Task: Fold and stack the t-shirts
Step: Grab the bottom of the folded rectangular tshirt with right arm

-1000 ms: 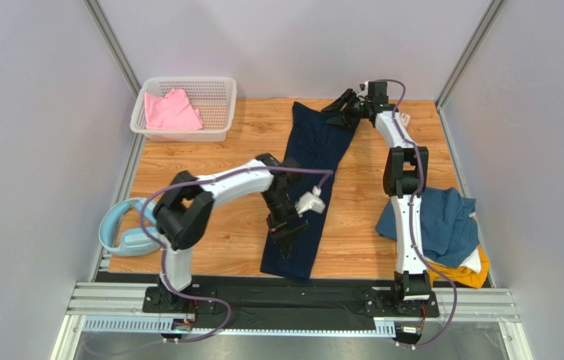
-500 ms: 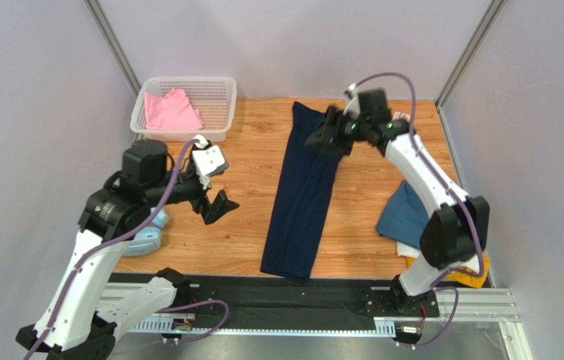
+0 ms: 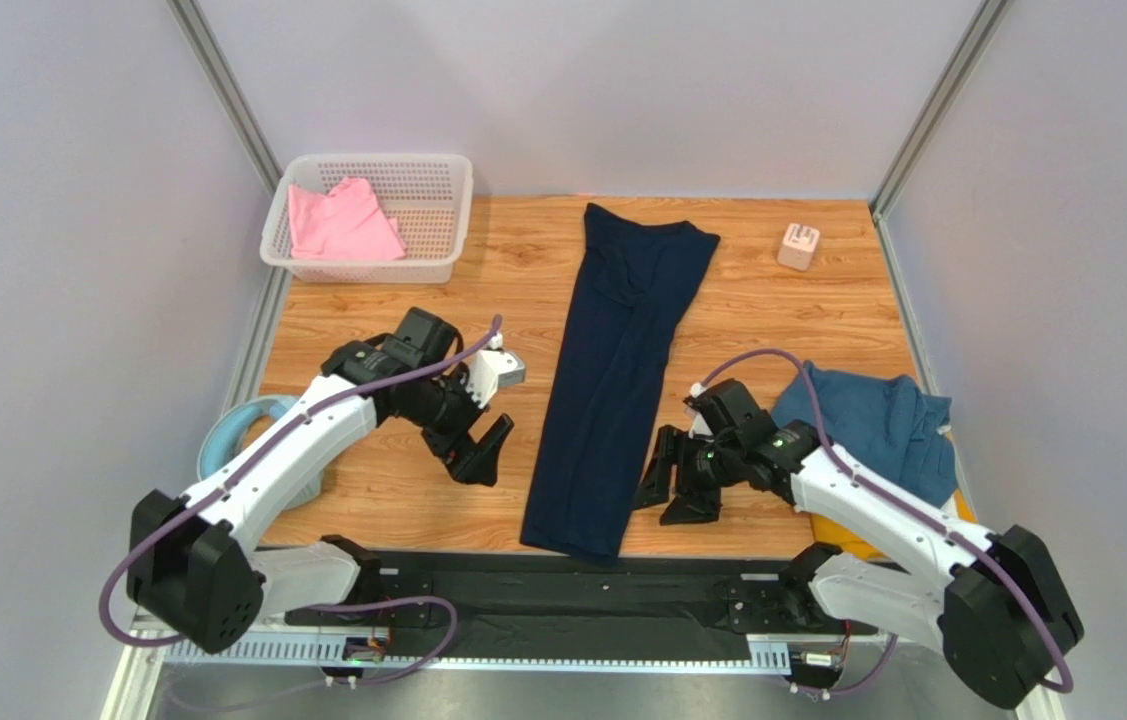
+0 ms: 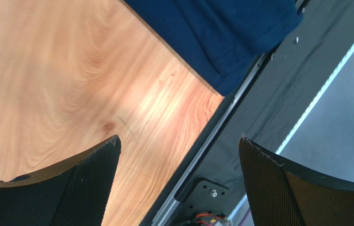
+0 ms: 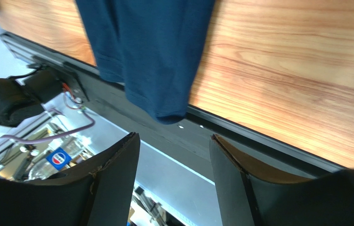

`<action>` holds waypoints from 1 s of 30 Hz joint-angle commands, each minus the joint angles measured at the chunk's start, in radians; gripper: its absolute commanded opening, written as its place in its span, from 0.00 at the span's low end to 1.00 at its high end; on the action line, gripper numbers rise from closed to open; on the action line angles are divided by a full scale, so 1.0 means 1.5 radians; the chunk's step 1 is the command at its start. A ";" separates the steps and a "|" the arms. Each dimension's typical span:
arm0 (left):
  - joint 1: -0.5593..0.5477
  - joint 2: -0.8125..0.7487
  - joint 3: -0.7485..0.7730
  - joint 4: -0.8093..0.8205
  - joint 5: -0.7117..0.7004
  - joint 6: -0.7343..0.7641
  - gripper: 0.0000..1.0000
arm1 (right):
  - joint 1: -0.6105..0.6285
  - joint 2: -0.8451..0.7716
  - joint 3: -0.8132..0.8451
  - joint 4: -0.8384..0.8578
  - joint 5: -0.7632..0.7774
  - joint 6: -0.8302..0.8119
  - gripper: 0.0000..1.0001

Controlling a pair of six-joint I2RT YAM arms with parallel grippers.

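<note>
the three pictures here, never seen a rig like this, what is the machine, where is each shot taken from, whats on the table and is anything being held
The machine is two robot arms bolted to the near edge of a wooden table: the left arm and the right arm, each ending in two-finger jaws. The wide picture comes from a fixed camera above and behind them. The other two come from cameras on the wrists, so the dark shapes at the bottom are each arm's own fingers. A pair of navy trousers lies in a long strip between the arms, a pink t-shirt sits in a white basket, a teal t-shirt lies crumpled on the right, and a small block stands at the far edge. Both sets of jaws stand open and hold nothing.
</note>
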 commanded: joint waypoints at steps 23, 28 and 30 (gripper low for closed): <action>0.101 -0.061 0.095 -0.008 -0.074 0.043 1.00 | 0.391 0.226 0.422 -0.295 0.543 -0.247 0.73; 0.158 -0.085 0.076 -0.008 -0.077 0.047 1.00 | 0.554 0.439 0.467 -0.338 0.666 -0.296 0.83; 0.165 -0.091 0.070 -0.007 -0.076 0.045 1.00 | 0.588 0.491 0.491 -0.360 0.712 -0.295 0.90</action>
